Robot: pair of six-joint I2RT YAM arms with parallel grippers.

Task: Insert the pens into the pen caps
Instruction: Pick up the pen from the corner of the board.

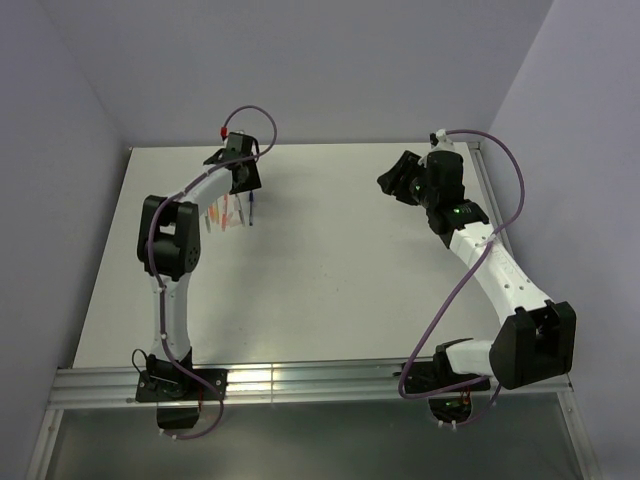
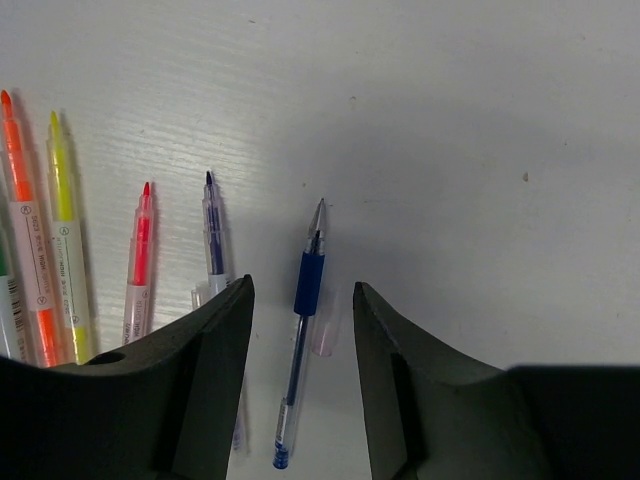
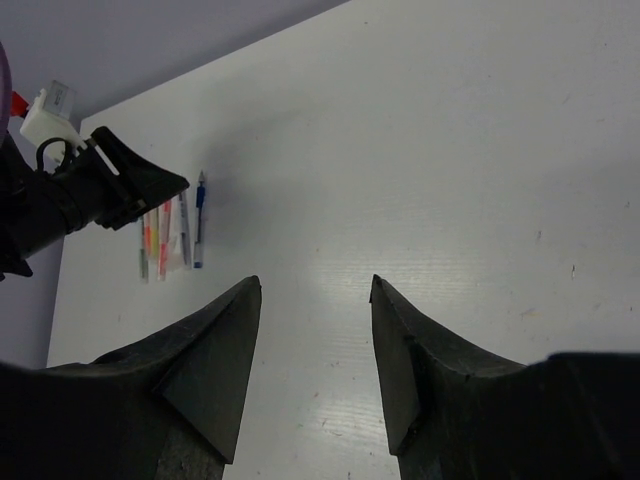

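Pale grey table (image 1: 330,270) fills the overhead view. The left gripper (image 1: 246,180) reaches to the far left part, just over the pens (image 1: 226,214), which lie side by side in a row, so each can be taken singly. The right gripper (image 1: 395,183) hangs well apart at the far right, probably waiting for its share of the job.

From the left wrist, the dark fingers (image 2: 215,365) stand spread, one on each side of the blue pen (image 2: 309,283), with a gap showing on both sides; nothing is pinched yet. The straddle looks chosen so that closing would catch the barrel near its grip. Left of it lie a thin dark-blue pen (image 2: 212,235), a red pen (image 2: 141,255), a yellow pen (image 2: 65,250) and an orange pen (image 2: 24,230), all pointing the same way. A small clear piece (image 2: 324,337) lies against the blue pen; whether it is a cap I cannot tell.

From the right wrist, the right arm's fingers (image 3: 215,370) are spread over bare table with nothing between them; the row of pens sits far off at upper left, under the other arm.
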